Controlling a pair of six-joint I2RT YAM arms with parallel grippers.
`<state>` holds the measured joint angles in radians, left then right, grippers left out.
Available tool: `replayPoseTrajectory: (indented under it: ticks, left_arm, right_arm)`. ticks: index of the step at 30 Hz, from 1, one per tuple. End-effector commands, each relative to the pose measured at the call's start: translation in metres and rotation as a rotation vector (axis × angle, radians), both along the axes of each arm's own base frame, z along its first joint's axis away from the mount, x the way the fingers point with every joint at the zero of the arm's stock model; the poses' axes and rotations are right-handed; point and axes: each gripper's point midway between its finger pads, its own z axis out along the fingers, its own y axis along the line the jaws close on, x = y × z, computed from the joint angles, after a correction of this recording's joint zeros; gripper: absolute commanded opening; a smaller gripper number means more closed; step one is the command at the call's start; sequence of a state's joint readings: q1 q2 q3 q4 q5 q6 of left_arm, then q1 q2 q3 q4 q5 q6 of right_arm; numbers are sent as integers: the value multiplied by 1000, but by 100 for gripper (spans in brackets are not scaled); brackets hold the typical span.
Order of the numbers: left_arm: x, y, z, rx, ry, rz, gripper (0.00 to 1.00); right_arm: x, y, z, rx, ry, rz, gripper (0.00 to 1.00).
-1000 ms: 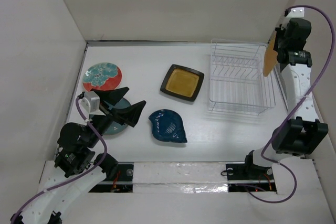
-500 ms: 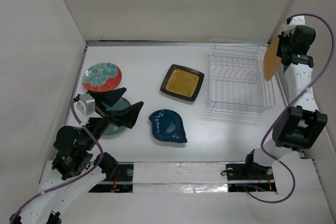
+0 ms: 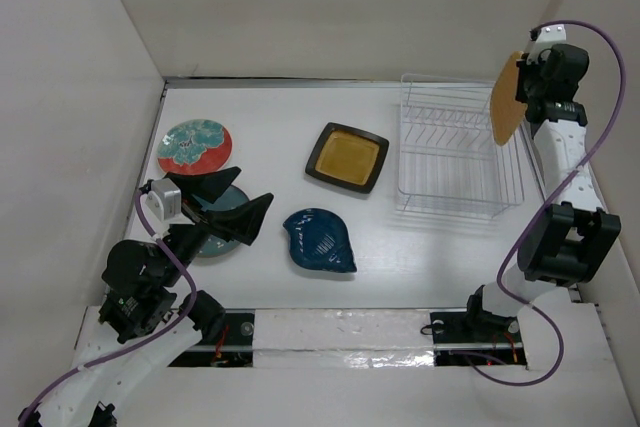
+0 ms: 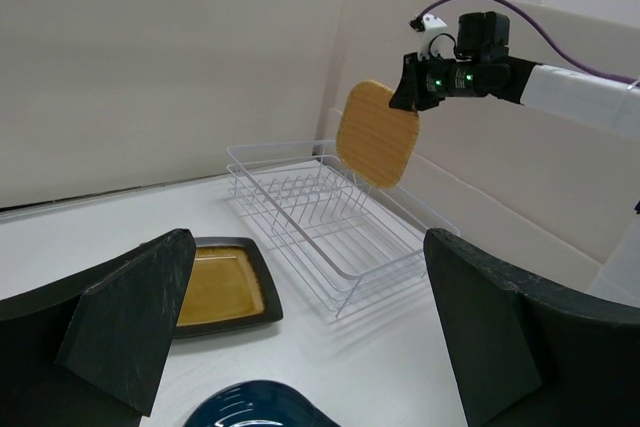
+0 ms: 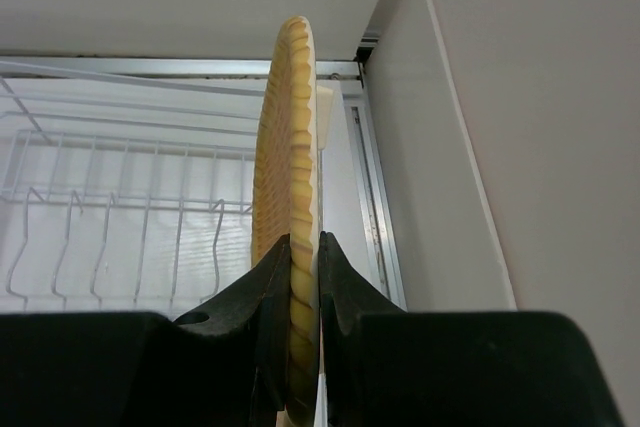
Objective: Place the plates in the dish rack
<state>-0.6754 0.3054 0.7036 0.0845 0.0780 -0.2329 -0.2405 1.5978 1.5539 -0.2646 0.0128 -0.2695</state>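
Observation:
My right gripper (image 3: 530, 77) is shut on the orange rounded-square plate (image 3: 506, 99) and holds it on edge above the right end of the white wire dish rack (image 3: 455, 182). The right wrist view shows the plate (image 5: 290, 207) pinched between the fingers, with the rack (image 5: 120, 217) below. My left gripper (image 3: 240, 202) is open and empty over the round grey-teal plate (image 3: 225, 232). The red-rimmed teal floral plate (image 3: 194, 146), mustard square plate (image 3: 347, 157) and dark blue leaf plate (image 3: 319, 240) lie flat on the table.
White walls enclose the table on the left, back and right. The right wall stands close beside the rack and the right arm. The left wrist view shows the rack (image 4: 320, 212), the mustard plate (image 4: 220, 292) and the held orange plate (image 4: 377, 134).
My right gripper has lowered the orange plate and carried it left, from beside the rack's right edge to above its right end. The left arm shifted slightly early on, then stayed still.

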Motion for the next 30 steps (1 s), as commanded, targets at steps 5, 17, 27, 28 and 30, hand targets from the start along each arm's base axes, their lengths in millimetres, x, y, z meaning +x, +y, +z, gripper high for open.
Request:
replayPoseTrajectory:
  ticks: [5,17,27,28,30]
  left_arm:
    - [-7,2,24,-34,-60,-15,99]
    - [-6,0,22,-30,-54,-15,99]
    - [-5,0,21,-28,-52,-15,99]
    - [-4,-1,20,-26,-49,-15,99]
    - [-4,0,21,-27,-49,-12,99]
  right_arm:
    - [7,-10,36,-76,-145,-12,0]
    - [10,-14,30,-80,-150,-28,0]
    - [17,-2,-11,-80,-112,-23,0]
    - [16,-5,-15,-84,-114,-37,0]
    - [15,-3,-19,-92,-121,-54,0]
